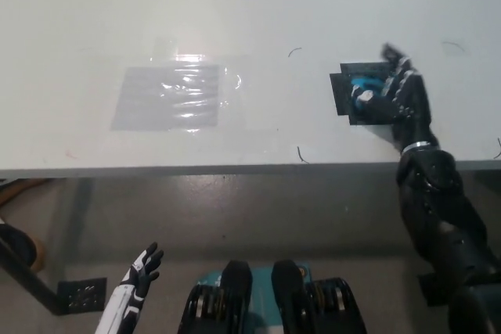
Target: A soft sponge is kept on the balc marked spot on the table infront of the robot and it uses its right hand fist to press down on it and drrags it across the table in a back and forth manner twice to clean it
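No legible text, perhaps from blur.

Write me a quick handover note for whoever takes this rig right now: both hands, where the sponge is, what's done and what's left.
Right robot hand: black, over the table, letting go of the blue sponge, mostly covering it; the fingers are open.
Left robot hand: white, resting low below the table edge, fingers apart, holding nothing.
Sponge: on the black marked spot, right part of the white table.
Done: hand is letting go of the sponge, at the spot.
Left: from this frame alone the number of finished strokes cannot be told, but finish letting go and draw the right hand back.
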You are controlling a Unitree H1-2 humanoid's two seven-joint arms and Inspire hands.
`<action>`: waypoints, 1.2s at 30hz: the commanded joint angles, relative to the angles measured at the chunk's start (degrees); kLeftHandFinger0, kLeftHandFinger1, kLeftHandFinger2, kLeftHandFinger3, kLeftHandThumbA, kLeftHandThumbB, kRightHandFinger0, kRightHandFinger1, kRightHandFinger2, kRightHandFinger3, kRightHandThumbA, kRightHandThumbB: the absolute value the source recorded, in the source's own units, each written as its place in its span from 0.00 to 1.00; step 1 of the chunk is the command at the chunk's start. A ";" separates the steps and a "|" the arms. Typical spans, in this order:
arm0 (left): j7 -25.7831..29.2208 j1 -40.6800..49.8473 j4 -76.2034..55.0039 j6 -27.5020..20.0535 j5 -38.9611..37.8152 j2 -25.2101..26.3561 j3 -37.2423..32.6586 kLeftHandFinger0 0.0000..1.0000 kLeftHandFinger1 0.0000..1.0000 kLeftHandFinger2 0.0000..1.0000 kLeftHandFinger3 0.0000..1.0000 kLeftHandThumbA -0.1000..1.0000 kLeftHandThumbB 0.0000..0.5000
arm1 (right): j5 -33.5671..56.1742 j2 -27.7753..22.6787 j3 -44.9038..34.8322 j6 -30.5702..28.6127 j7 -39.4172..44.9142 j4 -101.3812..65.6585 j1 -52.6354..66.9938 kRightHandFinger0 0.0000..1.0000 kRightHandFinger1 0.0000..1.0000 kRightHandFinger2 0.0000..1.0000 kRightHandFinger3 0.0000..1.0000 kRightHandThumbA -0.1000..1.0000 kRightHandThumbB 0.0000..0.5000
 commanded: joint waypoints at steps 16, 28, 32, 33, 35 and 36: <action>-1.52 -2.90 0.35 -1.20 0.50 1.70 -0.77 1.00 1.00 1.00 1.00 1.00 0.40 | 12.89 -8.84 8.75 26.45 2.17 -108.55 11.58 1.00 1.00 1.00 1.00 1.00 0.90; -2.18 -4.76 1.21 -0.77 -1.09 1.67 -0.58 1.00 1.00 1.00 1.00 1.00 0.34 | -1.61 -4.73 20.58 5.89 13.01 -116.82 47.17 1.00 1.00 1.00 1.00 1.00 0.90; -2.46 -4.80 1.83 -1.38 -2.77 1.38 -0.21 1.00 1.00 1.00 1.00 1.00 0.24 | 1.25 -7.15 22.54 0.55 13.80 -111.27 54.03 1.00 1.00 1.00 1.00 1.00 0.79; -2.54 -4.73 1.90 -1.48 -3.27 1.20 -0.16 1.00 1.00 1.00 1.00 1.00 0.22 | 1.93 -6.99 22.65 -1.09 13.17 -108.62 57.99 1.00 1.00 1.00 1.00 1.00 0.80; -2.59 -4.51 2.03 -1.61 -3.60 0.87 -0.25 1.00 1.00 1.00 1.00 1.00 0.20 | 5.91 -7.41 23.15 0.18 12.52 -104.59 63.36 1.00 1.00 1.00 1.00 1.00 0.83; -2.61 -4.36 1.98 -1.53 -3.83 0.72 -0.23 1.00 1.00 1.00 1.00 1.00 0.19 | 6.35 -7.00 22.51 1.00 11.89 -102.24 65.13 1.00 1.00 1.00 1.00 1.00 0.79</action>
